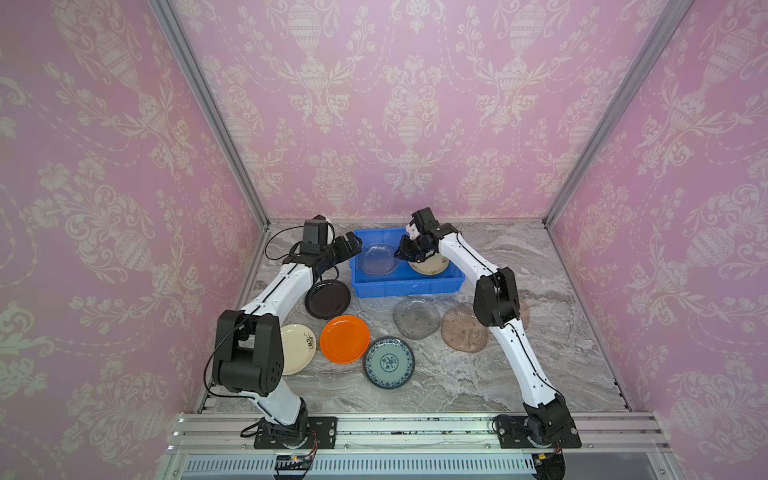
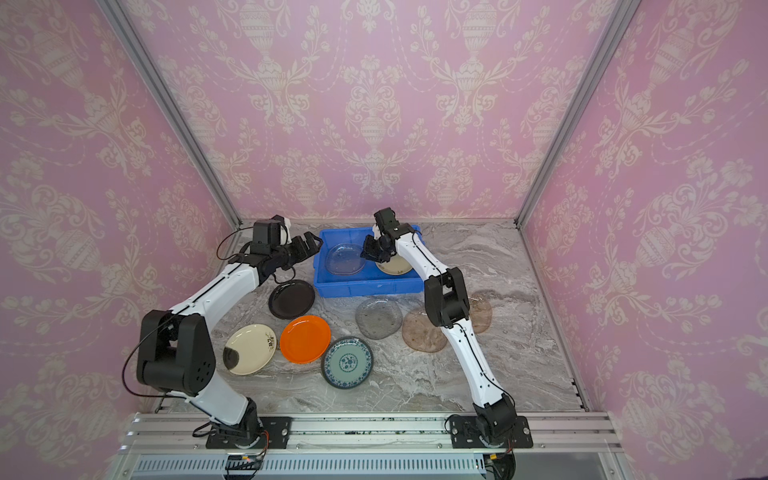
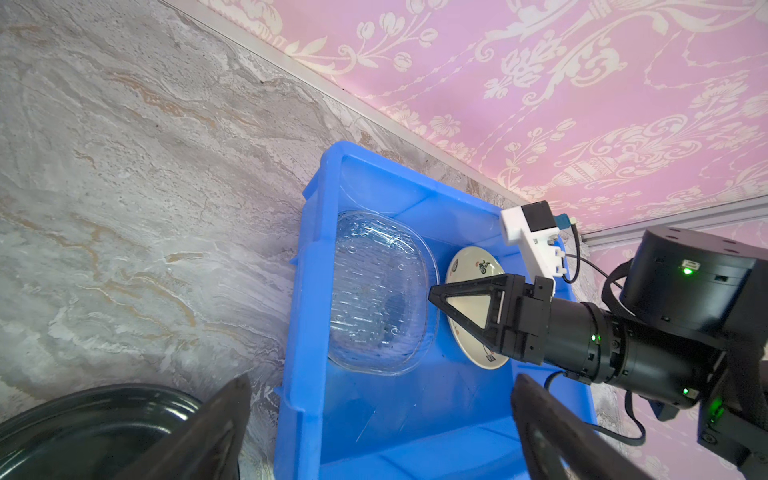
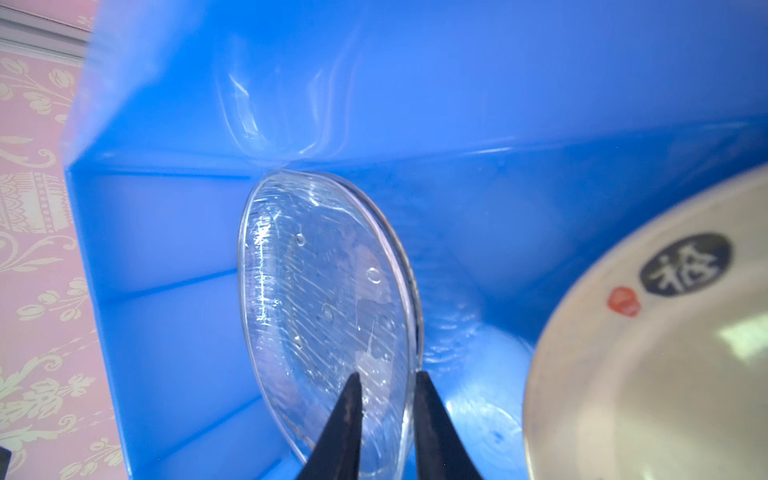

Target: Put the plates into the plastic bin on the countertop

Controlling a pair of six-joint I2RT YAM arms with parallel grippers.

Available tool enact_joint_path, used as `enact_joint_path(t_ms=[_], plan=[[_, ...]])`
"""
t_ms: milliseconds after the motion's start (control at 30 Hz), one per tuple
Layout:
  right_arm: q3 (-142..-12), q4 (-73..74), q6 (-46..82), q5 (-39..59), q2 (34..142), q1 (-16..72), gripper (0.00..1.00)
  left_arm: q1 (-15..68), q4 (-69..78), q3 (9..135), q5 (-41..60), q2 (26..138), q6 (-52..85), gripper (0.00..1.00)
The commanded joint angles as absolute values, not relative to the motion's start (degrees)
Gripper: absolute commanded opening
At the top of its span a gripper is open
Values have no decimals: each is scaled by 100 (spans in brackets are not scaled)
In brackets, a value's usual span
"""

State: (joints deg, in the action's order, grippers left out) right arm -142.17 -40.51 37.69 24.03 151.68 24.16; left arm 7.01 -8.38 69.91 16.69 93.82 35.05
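The blue plastic bin stands at the back of the countertop. A clear glass plate lies in its left half, a cream plate in its right half. My right gripper straddles the clear plate's rim, its fingers slightly parted. Wide open and holding nothing, my left gripper hovers over the bin's left end.
On the countertop lie a black plate, a cream plate, an orange plate, a teal floral plate, a grey glass plate and brownish glass plates. My right arm passes over the brownish ones.
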Motion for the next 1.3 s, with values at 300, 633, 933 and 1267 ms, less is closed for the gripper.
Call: enact_joint_path(t_ms=[300,633,933,1267], plan=[[-14205,-4106,3872,2290,15100,2538,24,706,-763,7052,1951,9590,3561,99],[-13848,-4306,3490,2076,14620,2539,25,744,-727,7154,2005,9771,3595,99],[-13419,-4103,3476,2133,14357,2519,24,885,-786,7243,1977,9761,3486,99],[-12933,-3729,3093,2397,13504,2408,29,1174,-828,7438,1979,9835,3261,99]])
